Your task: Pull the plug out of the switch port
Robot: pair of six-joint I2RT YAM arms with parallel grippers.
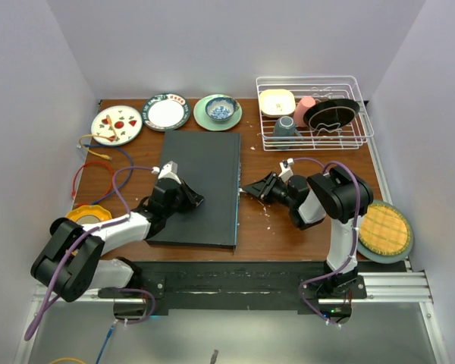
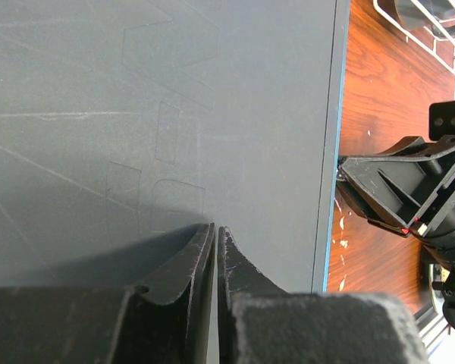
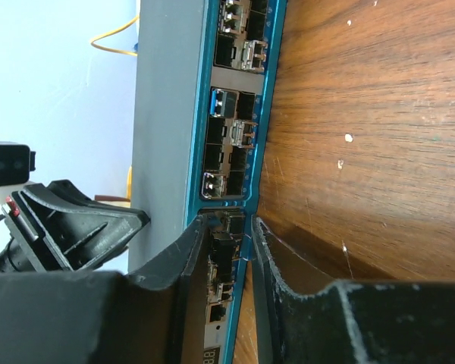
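**Switch** [image 1: 205, 163]: flat black box, lying mid-counter [image 1: 277, 236], long sides running away from the arms. Thin blue side facing right, lined with sockets [image 3: 229, 53], several filled with small blue or silver inserts [image 3: 243, 133].

**Left end effector** [image 2: 217, 229]: clenched on nothing, fingertips together, set on the top panel of the switch, short of the blue edge.

**Right end effector** [image 3: 229, 221]: at the blue side, fingers a narrow gap apart, straddling one group of sockets. Plug there too hidden by the fingers to make out, so grasping or released cannot be told.

**Far edge of counter:** three plates [image 1: 167, 112] in a row, the rightmost carrying a blue-patterned bowl [image 1: 221, 109]. White wire rack [image 1: 349, 135] with cups and dishes at the far right.

**Left edge:** loose red, yellow and blue cables [image 1: 98, 163].

**Right edge:** plate with a yellow grid-patterned disc [image 1: 384, 229].
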